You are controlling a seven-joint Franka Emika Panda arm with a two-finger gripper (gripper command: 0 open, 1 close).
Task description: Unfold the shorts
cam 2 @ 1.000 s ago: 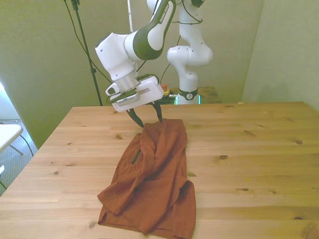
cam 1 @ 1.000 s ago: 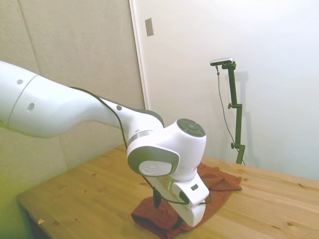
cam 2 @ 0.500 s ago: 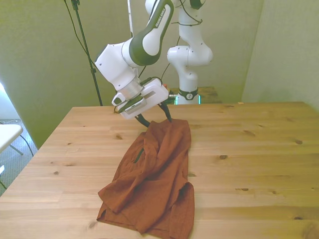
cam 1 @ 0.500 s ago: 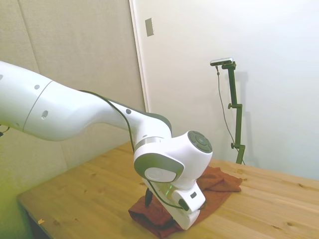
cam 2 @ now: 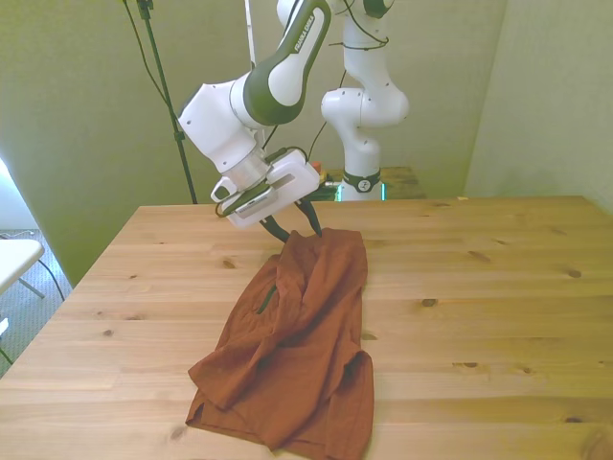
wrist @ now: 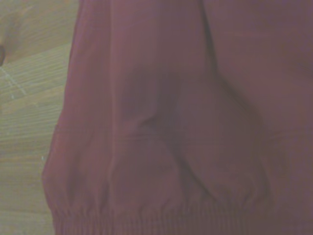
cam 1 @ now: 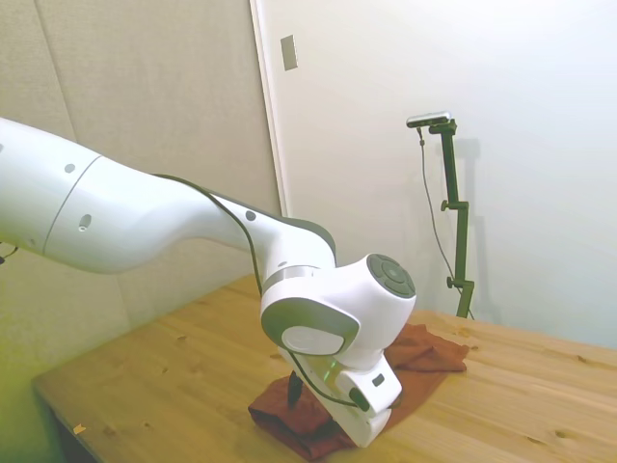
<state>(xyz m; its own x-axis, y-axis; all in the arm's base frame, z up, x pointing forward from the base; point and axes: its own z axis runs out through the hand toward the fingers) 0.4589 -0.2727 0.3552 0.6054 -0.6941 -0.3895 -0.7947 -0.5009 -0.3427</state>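
Observation:
The rust-orange shorts (cam 2: 297,335) lie wrinkled and folded over on the wooden table (cam 2: 479,287), stretching from near its front edge to the far middle. My gripper (cam 2: 294,225) hangs open right at the shorts' far end, its two dark fingers spread and tilted, tips at the fabric's edge. From the side, the shorts (cam 1: 429,352) lie partly hidden behind the white hand, and one dark finger (cam 1: 294,388) points down at them. Close up in the wrist view, the shorts (wrist: 171,122) fill the picture with a gathered elastic edge, bare table (wrist: 24,98) beside them.
Bare wood spreads on both sides of the shorts. The table's side edge (cam 1: 48,395) is close to the arm in the side view. Walls stand behind the table.
The gripper shifted a little toward the front view's right and turned slightly at the shorts' far edge, then eased back slightly. The far end of the shorts shifted a little to the right.

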